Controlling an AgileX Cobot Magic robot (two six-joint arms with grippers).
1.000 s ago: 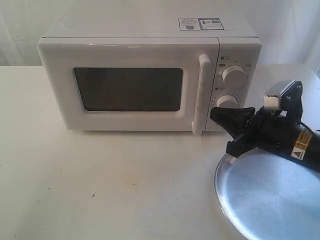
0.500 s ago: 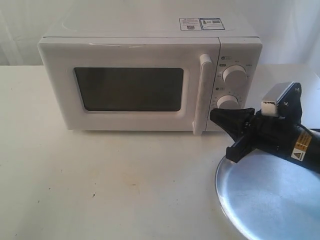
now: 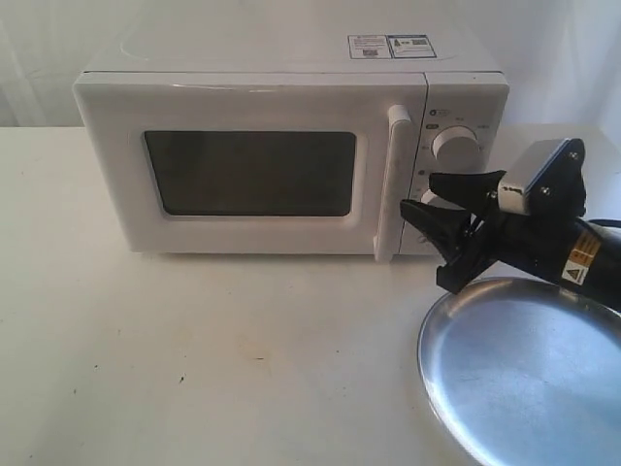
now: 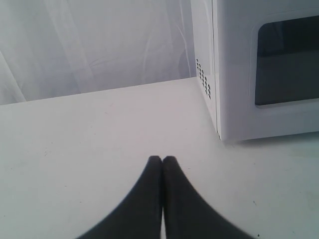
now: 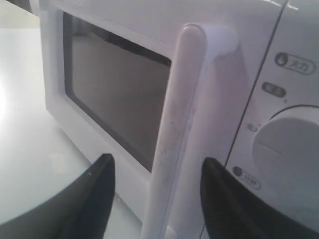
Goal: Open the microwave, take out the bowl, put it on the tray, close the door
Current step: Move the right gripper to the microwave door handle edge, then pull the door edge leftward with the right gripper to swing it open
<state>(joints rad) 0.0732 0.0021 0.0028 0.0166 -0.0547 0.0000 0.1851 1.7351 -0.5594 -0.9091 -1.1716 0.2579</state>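
The white microwave [image 3: 262, 146] stands at the back of the table, its door [image 3: 243, 102] closed, so the bowl is hidden. My right gripper [image 3: 419, 192] is open just right of the vertical bar handle [image 3: 396, 180], in front of the lower dial. In the right wrist view the handle [image 5: 174, 124] runs between the gripper's [image 5: 158, 164] spread fingers without touching either. The silver tray [image 3: 529, 369] lies at the front right, under the right arm. In the left wrist view my left gripper [image 4: 162, 159] is shut and empty over the bare table, beside the microwave's side wall [image 4: 204, 59].
Two round dials [image 3: 454, 144] sit on the control panel right of the door. A white curtain hangs behind the table [image 3: 194, 349]. The left arm is out of the exterior view.
My right gripper has gone from shut to open and risen a little, now level with the lower part of the handle. The door and the tray have not moved.
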